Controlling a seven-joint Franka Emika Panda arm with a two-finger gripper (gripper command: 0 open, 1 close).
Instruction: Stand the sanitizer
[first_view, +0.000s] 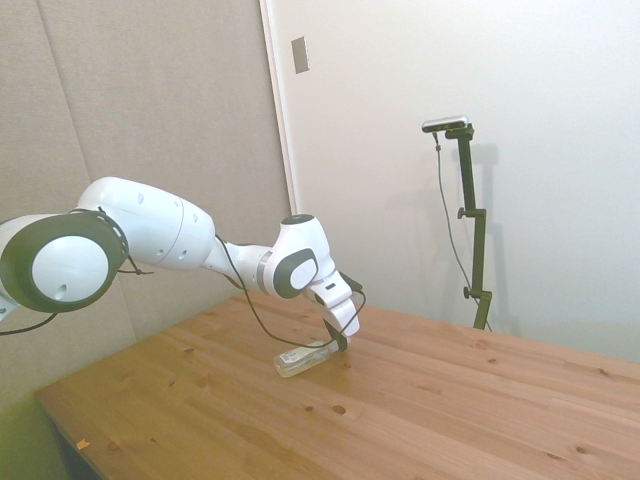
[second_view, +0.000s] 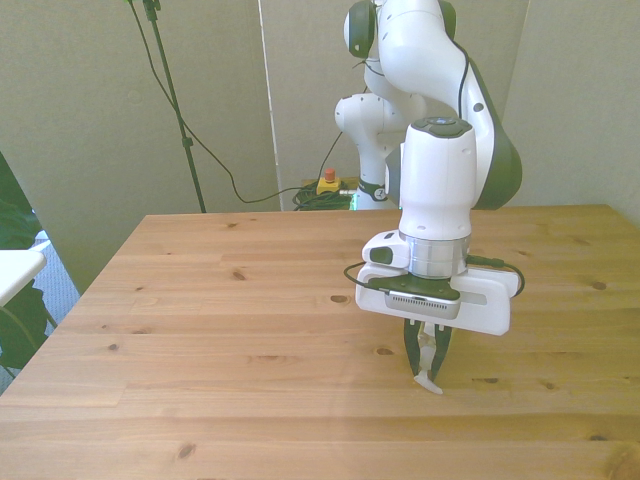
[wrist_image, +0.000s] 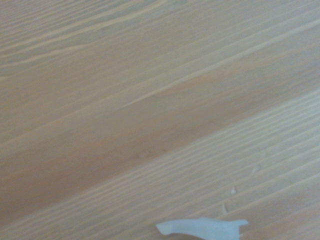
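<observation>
Hand (first_view: 338, 341) clamped on sanitizer (first_view: 303, 359), bottle tilted low over wooden surface (first_view: 420, 400). Best move: pivot slowly upright, base seated flat before release.

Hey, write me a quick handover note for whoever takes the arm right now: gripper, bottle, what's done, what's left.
Gripper: down at the table, jaws closed on one end of the sanitizer.
Sanitizer: near the middle of the wooden table, not upright; in the side view it lies tilted, held end raised, the other end on or close to the wood. In the front view only a pale bit shows below the gripper.
Done: bottle grasped.
Left: tip it upright, set it on its base, release, retract.
</observation>
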